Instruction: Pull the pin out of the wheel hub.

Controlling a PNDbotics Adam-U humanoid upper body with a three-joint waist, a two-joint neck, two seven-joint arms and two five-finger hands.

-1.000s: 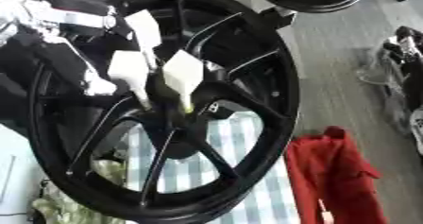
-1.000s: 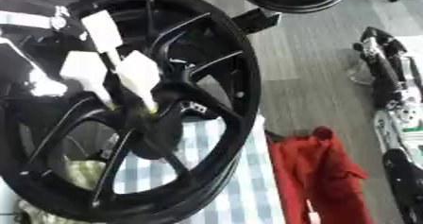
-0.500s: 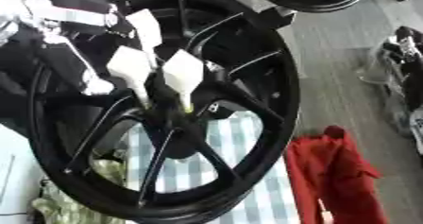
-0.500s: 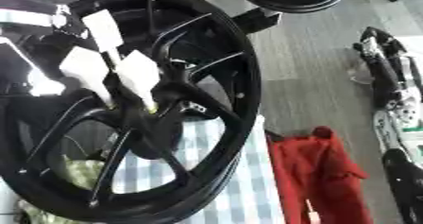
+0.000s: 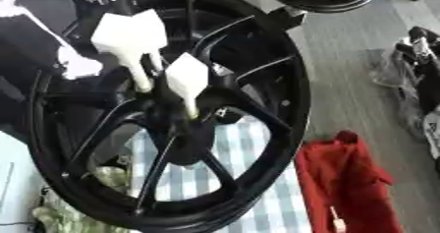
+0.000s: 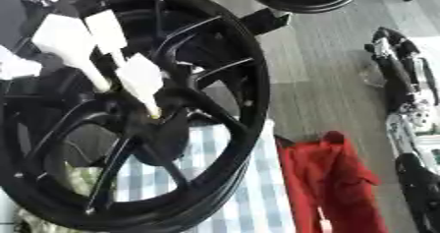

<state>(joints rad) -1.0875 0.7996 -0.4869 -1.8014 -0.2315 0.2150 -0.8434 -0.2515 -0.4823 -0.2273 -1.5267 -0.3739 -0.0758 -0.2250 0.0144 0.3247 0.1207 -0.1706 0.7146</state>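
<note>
**Inspector:** Three white block-headed pins stand at the hub (image 5: 185, 129) of the black wheel (image 5: 275, 129), with the fingers of the left hand beside them at the upper left. The fingers are at a large white pin, which can be plainly made out.

**Second:** So where is the pin?

**Inspector:** By judgement, on its way up out of the hub, at the left hand. The wheel stands tilted over a checked cloth (image 5: 232, 173).

**Second:** Handling?

**Inspector:** The pin should be sizeable, rigid and light, probably smooth plastic and apt to slip. Take it by its big block head and draw along its axis; a sideways pull may bind it. The wheel looks heavy and stiff, so it should stay put.

**Second:** Pose of the arm?

**Inspector:** The left arm enters from the upper left, hand angled downward over the spokes. The right hand is seen at the right edge, away from the wheel. A red garment (image 5: 343, 178) lies on the floor beside the wheel.
</note>
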